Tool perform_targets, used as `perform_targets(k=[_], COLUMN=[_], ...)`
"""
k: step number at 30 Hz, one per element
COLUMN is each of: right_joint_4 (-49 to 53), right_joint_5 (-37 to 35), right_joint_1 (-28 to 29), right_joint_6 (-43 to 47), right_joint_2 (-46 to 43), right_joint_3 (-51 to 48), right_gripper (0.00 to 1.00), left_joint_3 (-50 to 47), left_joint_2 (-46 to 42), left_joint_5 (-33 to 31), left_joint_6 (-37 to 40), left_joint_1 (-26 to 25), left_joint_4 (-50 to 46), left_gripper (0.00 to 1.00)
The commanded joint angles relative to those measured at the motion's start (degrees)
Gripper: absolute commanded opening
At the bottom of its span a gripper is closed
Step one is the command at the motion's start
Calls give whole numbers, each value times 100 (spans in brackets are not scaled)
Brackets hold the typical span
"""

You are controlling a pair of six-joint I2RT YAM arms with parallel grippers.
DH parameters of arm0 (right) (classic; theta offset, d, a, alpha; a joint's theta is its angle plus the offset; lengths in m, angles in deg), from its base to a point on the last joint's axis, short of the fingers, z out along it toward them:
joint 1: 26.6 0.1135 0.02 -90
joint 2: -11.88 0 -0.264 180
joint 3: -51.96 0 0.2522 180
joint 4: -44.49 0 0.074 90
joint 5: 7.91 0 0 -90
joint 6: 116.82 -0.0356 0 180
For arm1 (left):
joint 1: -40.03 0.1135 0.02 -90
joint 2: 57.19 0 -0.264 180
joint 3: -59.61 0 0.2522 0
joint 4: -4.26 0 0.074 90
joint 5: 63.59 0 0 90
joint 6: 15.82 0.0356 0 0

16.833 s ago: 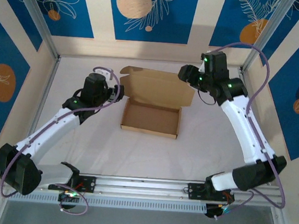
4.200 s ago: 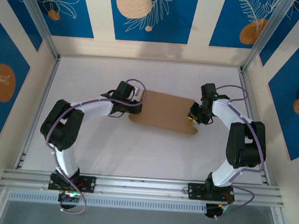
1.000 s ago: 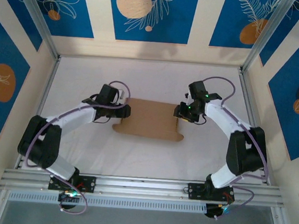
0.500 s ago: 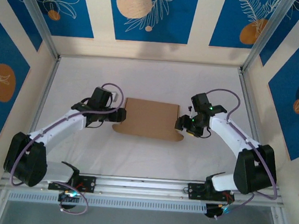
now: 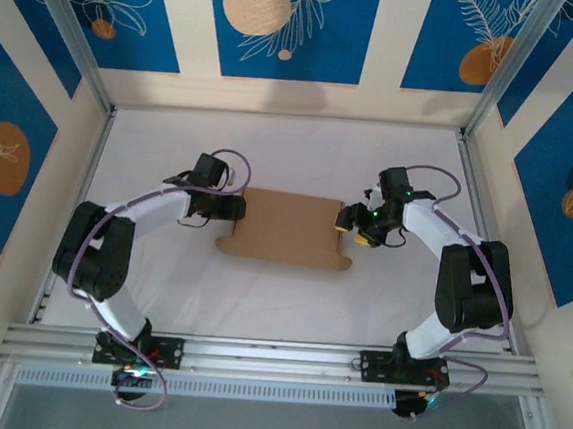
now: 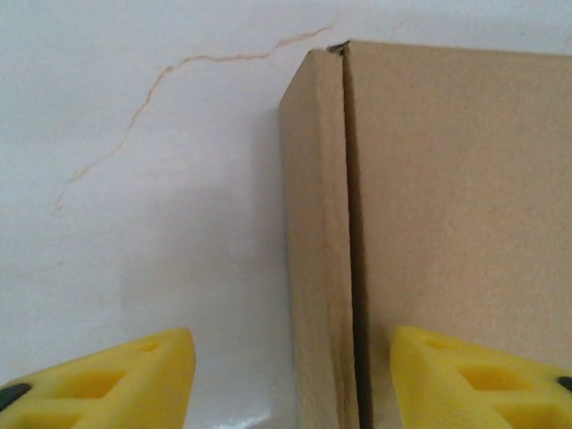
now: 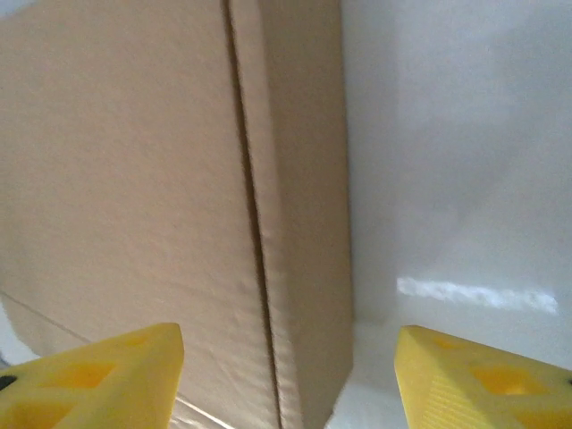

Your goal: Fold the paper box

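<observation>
The paper box lies in the middle of the white table, brown and unprinted, its lid down flat. A flap with rounded corners sticks out along its near edge. My left gripper is low at the box's left end, open. In the left wrist view the left gripper has the box's side wall between its yellow fingertips. My right gripper is at the right end, also open. In the right wrist view the right gripper straddles the box's right wall.
The table is walled on three sides, with metal posts at the far corners. An aluminium rail carrying both arm bases runs along the near edge. A thin brownish line marks the table surface left of the box.
Both grippers have stayed at the box's ends. The left arm's elbow has swung away from the left wall, and the right arm's elbow has drawn in. The box has hardly shifted.
</observation>
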Motion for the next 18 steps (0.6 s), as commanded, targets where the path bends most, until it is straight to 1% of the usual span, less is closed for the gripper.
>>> perform_targets(k=[1, 2, 5, 10, 12, 18], right_joint_4=[-564, -689, -995, -1397, -1472, -1596], right_joint_5=[739, 846, 1253, 1812, 1938, 2262], right_joint_1=[-30, -86, -311, -634, -733, -696], right_joint_6=[88, 63, -61, -149, -216, -192], right_joint_2=[31, 63, 204, 434, 538, 866], right_joint_3=[-38, -66, -146, -248, -280, -373], right_gripper=[65, 65, 65, 65, 66, 67], left_joint_3=[92, 6, -206, -297, -276, -305], left_joint_2=[154, 155, 214, 359, 461, 638], left_joint_5=[579, 697, 1054, 1286, 1426, 1615], left_joint_6=[287, 252, 192, 304, 331, 369], left_joint_1=[124, 192, 417, 567, 603, 742], left_joint_4=[233, 384, 672, 750, 734, 715], left_gripper=[52, 50, 42, 40, 36, 21])
